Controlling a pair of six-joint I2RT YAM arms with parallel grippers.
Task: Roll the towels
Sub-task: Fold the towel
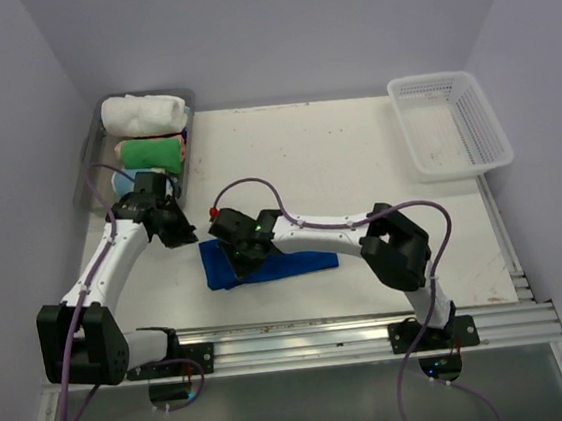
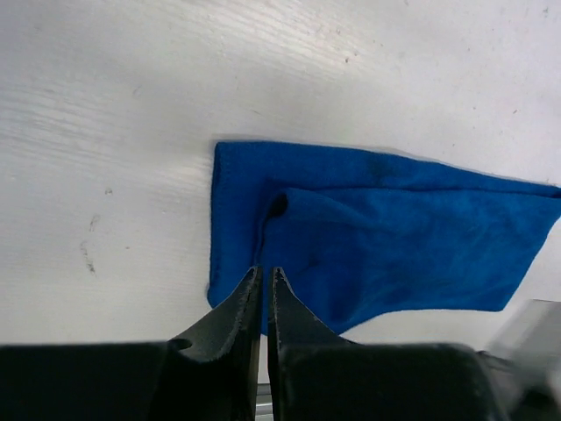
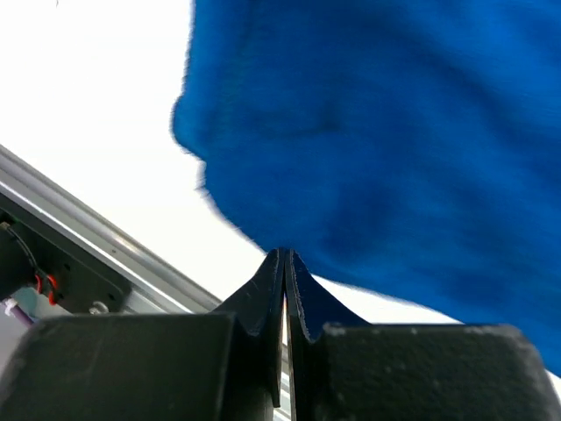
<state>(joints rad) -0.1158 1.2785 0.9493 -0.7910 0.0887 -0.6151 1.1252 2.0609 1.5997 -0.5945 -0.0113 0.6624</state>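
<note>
The blue towel [image 1: 287,266] lies flat and folded on the table [image 1: 356,162], near the front edge and left of centre. Its long axis runs left to right, with the folded end pointing left.

The right gripper [image 1: 238,257] sits over that left end. Its fingers [image 3: 263,289] are pressed together, tips at the towel's near edge; whether they pinch any cloth cannot be told.

The left gripper [image 1: 181,231] hangs just beyond the towel's far-left corner, its jaws together on nothing.

A white roll [image 1: 145,112] and a green roll [image 1: 152,152] lie in the far-left bin [image 1: 90,160].
</note>
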